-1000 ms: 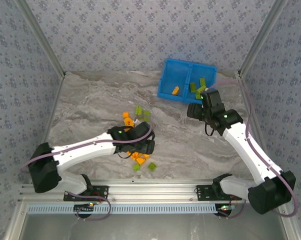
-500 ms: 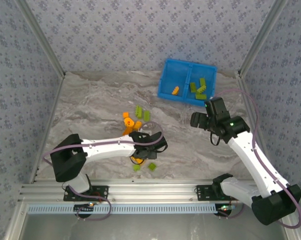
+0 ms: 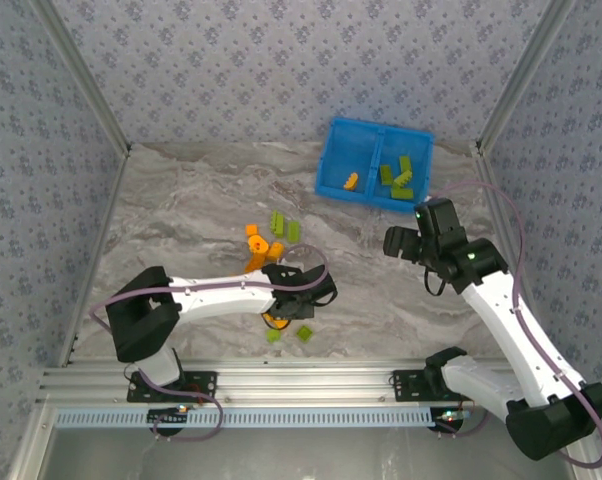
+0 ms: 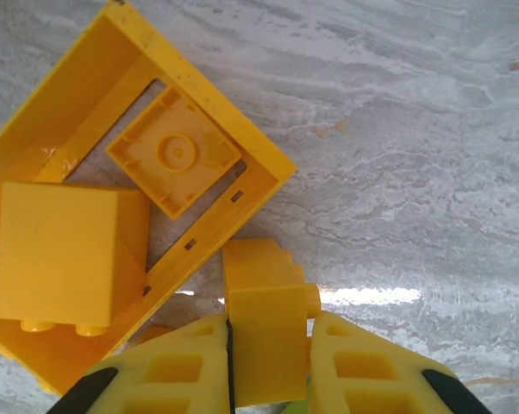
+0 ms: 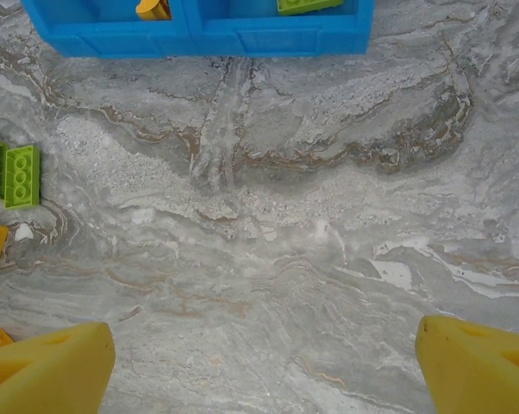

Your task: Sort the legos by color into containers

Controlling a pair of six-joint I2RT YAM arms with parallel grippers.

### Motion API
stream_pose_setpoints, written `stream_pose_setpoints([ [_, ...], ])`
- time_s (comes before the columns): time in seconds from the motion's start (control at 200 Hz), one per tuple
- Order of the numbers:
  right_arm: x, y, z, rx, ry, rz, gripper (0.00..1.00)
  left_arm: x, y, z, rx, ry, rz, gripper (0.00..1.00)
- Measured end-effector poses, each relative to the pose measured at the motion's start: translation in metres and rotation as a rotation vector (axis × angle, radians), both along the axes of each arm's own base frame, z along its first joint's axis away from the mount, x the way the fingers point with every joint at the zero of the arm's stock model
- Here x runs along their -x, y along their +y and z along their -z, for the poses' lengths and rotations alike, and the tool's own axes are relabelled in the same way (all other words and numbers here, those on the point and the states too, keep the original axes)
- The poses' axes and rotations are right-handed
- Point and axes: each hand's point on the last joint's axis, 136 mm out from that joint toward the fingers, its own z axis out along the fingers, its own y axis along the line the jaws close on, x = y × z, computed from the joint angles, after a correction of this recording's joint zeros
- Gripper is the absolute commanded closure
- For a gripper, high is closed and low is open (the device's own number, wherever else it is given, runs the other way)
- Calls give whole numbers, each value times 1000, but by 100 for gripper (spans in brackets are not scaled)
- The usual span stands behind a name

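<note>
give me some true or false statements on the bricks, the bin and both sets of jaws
1. The left jaws are shut on an orange brick. True.
2. The right jaws hold a green brick. False: they stand open and empty above the table.
3. In the top view, the blue bin has green bricks in its right compartment. True.
4. The bin's left compartment is empty. False: a second orange brick lies in it.
5. Every brick is in the bin. False: loose green bricks and orange ones lie on the table.
</note>
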Motion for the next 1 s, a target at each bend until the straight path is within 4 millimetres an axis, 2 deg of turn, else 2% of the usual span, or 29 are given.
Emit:
stream_pose_setpoints([
  [0.14, 6, -2, -4, -8, -6, 4, 7, -4, -6, -11, 5, -16, 24, 88],
  [0.18, 8, -2, -7, -13, -13, 6, 7, -10, -13, -23, 19, -41, 42, 89],
  [0.245, 10, -3, -13, -26, -31, 12, 6, -25, -32, -53, 65, -101, 76, 90],
  [0.315, 11, -4, -22, -43, -59, 20, 6, -54, -55, -102, 147, -209, 99, 91],
  [0.405, 14, -4, -33, -65, -92, 27, 6, -100, -70, -157, 225, -358, 98, 94],
  [0.48, 16, -5, -38, -81, -111, 34, 6, -143, -71, -181, 240, -461, 84, 96],
  [0.585, 19, -6, -41, -94, -122, 41, 6, -199, -72, -181, 211, -540, 81, 96],
  [0.695, 19, -5, -42, -108, -120, 48, 5, -253, -82, -157, 168, -564, 97, 95],
  [0.784, 20, -3, -41, -122, -116, 47, 5, -292, -102, -139, 144, -588, 135, 94],
  [0.909, 21, -1, -41, -136, -111, 45, 5, -332, -134, -128, 133, -638, 175, 93],
  [0.999, 21, 1, -40, -141, -106, 43, 5, -352, -151, -126, 140, -684, 187, 89],
])
